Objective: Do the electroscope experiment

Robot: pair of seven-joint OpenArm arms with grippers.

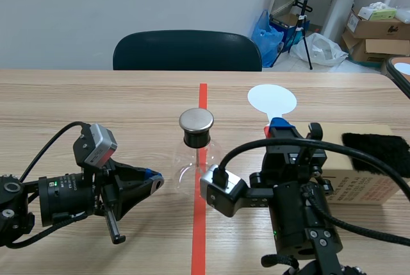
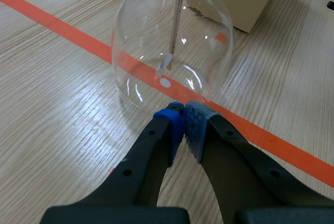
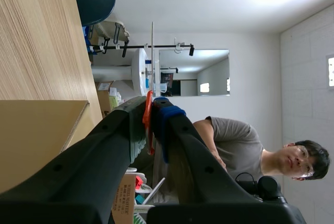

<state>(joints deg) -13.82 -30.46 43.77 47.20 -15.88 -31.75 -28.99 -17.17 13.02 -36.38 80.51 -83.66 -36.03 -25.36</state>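
Cardboard box [image 1: 359,175] sat on the table [image 1: 96,102] right of the electroscope [image 1: 195,147], w/ a black fuzzy cloth [image 1: 375,153] on its top. A dark chair [image 1: 187,50] stood behind the electroscope, past the table's far edge. The right arm's bulk stood btwn electroscope and box, hiding part of the box front. A person [image 3: 235,145] in a grey tee showed in the right wrist view, beyond that gripper.

Left gripper [image 2: 183,117] lay low on the electroscope's left, clenched on nothing. Its 2 blue pads [image 2: 169,125] met right at the glass wall; touching or not, couldn't tell. Right gripper [image 3: 151,112], raised to the right of the electroscope, was clamped on the thin red handle of a white paddle [image 1: 272,100], disc end farther back than the electroscope.

Electroscope: clear round glass flask on the orange-red tape line, black stopper, flat shiny metal disc [image 1: 195,121] on top, thin metal rod [image 2: 177,20] inside w/ a small foil leaf at its end. Table: light wood grain. Paddle disc: flat, round, matte white.
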